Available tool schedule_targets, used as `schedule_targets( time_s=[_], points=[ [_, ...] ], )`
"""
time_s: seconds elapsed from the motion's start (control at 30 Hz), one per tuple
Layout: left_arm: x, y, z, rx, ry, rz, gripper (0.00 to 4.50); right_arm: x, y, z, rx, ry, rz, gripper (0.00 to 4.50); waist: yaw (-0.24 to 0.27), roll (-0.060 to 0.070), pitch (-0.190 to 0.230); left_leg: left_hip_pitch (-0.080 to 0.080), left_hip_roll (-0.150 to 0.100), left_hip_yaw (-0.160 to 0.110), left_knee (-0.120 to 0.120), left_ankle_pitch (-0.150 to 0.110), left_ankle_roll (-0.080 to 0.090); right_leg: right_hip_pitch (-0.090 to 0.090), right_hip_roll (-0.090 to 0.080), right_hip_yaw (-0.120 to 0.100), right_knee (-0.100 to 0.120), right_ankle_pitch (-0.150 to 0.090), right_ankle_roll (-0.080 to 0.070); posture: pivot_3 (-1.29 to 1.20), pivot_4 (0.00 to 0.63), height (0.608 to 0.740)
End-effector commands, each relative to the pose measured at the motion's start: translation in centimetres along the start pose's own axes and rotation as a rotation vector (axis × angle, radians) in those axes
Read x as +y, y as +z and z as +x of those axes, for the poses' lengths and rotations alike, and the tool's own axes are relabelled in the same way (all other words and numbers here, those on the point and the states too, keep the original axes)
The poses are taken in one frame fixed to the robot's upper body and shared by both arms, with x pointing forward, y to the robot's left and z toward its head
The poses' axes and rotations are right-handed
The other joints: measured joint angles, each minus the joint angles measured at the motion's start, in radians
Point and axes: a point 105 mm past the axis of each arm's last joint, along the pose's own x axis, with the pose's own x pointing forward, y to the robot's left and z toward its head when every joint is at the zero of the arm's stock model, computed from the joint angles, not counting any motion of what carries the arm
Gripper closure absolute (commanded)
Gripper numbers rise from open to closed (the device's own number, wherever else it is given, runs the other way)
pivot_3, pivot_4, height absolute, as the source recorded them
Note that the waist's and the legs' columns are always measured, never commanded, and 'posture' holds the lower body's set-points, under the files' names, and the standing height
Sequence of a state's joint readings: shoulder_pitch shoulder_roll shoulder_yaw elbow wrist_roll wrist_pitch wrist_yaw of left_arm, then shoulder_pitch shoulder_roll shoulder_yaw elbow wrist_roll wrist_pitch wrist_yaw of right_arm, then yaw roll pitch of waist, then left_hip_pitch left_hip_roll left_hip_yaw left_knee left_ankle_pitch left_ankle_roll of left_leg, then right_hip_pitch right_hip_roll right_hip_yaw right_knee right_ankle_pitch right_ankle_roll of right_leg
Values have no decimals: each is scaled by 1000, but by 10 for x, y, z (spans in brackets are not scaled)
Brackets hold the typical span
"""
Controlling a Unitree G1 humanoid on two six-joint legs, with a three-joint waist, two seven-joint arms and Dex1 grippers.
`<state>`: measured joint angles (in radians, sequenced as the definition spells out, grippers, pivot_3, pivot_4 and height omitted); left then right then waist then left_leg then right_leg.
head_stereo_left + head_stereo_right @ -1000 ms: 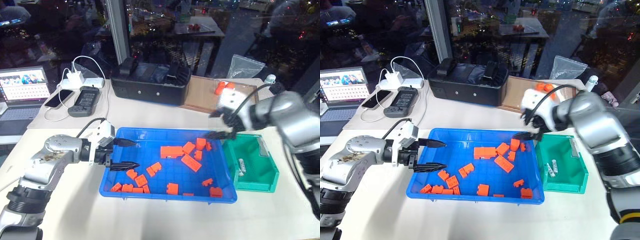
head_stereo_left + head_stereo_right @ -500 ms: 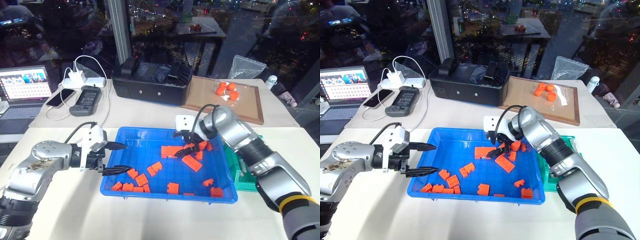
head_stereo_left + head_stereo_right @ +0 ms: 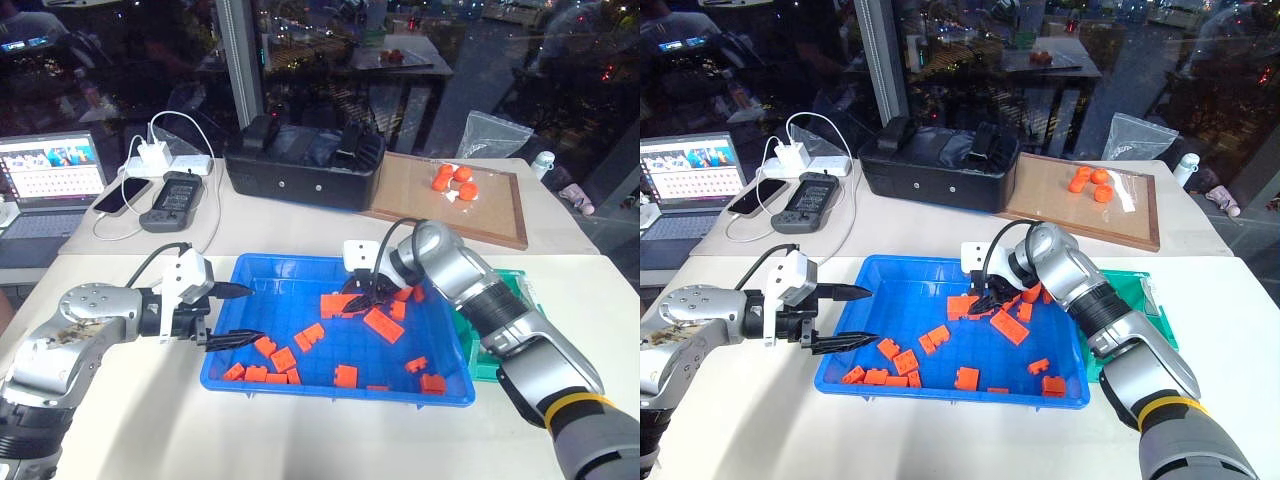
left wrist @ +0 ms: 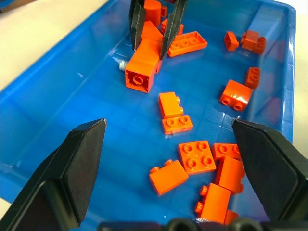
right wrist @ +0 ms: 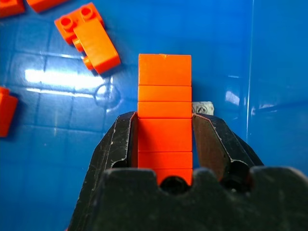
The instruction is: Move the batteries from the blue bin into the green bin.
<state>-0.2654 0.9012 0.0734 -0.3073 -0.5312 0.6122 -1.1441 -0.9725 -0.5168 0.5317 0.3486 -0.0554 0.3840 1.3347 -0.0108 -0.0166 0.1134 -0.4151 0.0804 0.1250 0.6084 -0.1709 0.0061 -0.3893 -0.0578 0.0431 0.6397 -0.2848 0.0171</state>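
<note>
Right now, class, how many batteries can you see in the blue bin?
1: the battery lies against the long orange block that the right pincer grips; blocks may hide others.

A wide, shallow blue bin [image 3: 300, 372] sits on the white table. A small silvery battery [image 4: 121, 64] lies inside it, tucked against a long orange block. The deeper green bin [image 3: 520, 291] touches its right side.

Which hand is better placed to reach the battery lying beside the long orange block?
The right hand: it grips the long orange block, with the battery right beside it. The left hand hangs open at the other end of the blue bin.
</note>
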Motion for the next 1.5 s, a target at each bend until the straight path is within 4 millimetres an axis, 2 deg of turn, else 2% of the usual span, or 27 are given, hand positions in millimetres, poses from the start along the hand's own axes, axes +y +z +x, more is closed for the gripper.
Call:
schedule_targets(
  time_s=[0.03,0.1,0.2,0.37,0.43,0.5,0.53,0.6,0.7,0.8,0.9,1.03,1.3,1.5],
  points=[
    [2,7,3,-17,-17,38,0,-8,21,-35,-48,-85,-37,3062,1,0,0,0,0,0,0,0,0,0,0,0,0,0,0,0,150,735],
    [3,8,4,-19,-26,42,0,-5,24,-48,-56,-101,-34,3062,0,0,0,0,0,0,0,0,0,0,0,0,0,0,0,0,150,735],
    [4,10,6,-25,-43,50,0,21,13,-67,-15,-38,-11,3062,5,0,0,0,0,0,0,0,0,0,0,0,0,0,0,0,150,735],
    [6,14,11,-41,-75,65,0,69,-19,-68,73,70,78,3062,12,-1,0,0,0,-1,-1,0,0,0,0,-1,-2,-1,-1,0,150,735],
    [6,16,12,-45,-87,69,0,78,-26,-65,88,68,97,3062,9,-1,0,0,0,-1,0,0,0,0,-1,-1,-1,-1,-1,0,150,735],
    [6,17,13,-45,-101,74,0,85,-31,-63,97,68,122,2043,1,-1,0,0,0,-1,0,0,0,-1,0,0,-1,-1,-1,0,150,735],
    [5,18,13,-46,-108,75,0,89,-33,-62,99,69,135,1821,-2,-1,0,0,0,-2,0,0,0,-1,0,0,0,-1,-2,0,150,735],
    [5,20,12,-46,-119,77,0,91,-34,-64,103,53,146,1099,-3,-1,0,1,0,-4,0,0,0,0,0,0,0,-1,-2,0,150,735],
    [3,21,11,-43,-129,78,0,82,-27,-68,75,0,160,115,-2,-1,0,1,0,-5,0,0,0,0,0,0,0,-1,-2,0,150,735],
    [2,23,10,-41,-142,76,0,46,-4,-64,-18,-164,139,43,-7,-3,1,1,0,-5,0,0,0,0,0,1,0,-1,-2,0,150,735],
    [-1,23,9,-35,-157,69,0,24,17,-48,-109,-233,152,43,-8,-3,1,2,0,-7,0,0,0,-1,2,1,1,-1,-2,0,150,735],
    [-3,22,0,-17,-137,47,0,-3,20,-21,-116,-357,262,43,-1,-3,1,1,0,-6,0,0,0,0,4,0,1,-2,-3,0,150,735],
    [-4,11,-21,48,-39,1,0,3,25,26,-131,-328,390,43,-2,-4,0,0,-1,-6,0,0,0,0,2,-1,2,-2,-2,0,150,735],
    [-8,9,-26,61,0,-6,0,8,27,47,-132,-309,430,43,-3,-4,0,1,0,-5,-1,0,-1,-1,2,-1,3,-2,-3,0,150,735]
  ],
)
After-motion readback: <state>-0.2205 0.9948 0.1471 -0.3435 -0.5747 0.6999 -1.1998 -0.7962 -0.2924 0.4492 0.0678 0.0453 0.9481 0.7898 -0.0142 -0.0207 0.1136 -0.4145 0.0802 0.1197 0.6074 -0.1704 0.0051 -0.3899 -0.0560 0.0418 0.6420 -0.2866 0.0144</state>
